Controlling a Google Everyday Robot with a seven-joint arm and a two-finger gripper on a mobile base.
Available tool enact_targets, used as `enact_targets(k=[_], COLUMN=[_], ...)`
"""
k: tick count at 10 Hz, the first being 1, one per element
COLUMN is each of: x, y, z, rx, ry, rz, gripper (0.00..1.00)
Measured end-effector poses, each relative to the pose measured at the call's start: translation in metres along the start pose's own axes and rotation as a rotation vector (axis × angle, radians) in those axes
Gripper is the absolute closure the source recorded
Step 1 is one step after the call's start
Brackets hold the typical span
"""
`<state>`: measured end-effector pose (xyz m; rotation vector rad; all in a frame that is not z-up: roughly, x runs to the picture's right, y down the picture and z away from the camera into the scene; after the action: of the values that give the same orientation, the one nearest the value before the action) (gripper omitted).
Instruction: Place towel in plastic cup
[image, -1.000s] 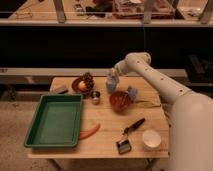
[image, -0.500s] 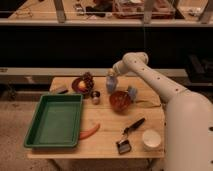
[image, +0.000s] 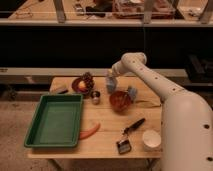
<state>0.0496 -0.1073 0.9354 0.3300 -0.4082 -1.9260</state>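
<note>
The towel (image: 111, 83) is a small pale grey-blue cloth, hanging bunched from the hand (image: 111, 77), which is closed on it. The white arm (image: 150, 80) bends from the right over the far side of the counter (image: 102, 142). The light blue plastic cup (image: 132, 92) stands just beside the red-brown bowl (image: 120, 100).

Pincer (image: 111, 80) over warm-lit table (image: 105, 135), dim, soft
</note>
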Motion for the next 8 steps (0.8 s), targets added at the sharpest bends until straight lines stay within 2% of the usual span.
enact_targets(k=[8], x=[-0.0109], y=[-0.0024], z=[0.0093], rx=[-0.005], ry=[-0.02], rz=[0.003], gripper=[0.98])
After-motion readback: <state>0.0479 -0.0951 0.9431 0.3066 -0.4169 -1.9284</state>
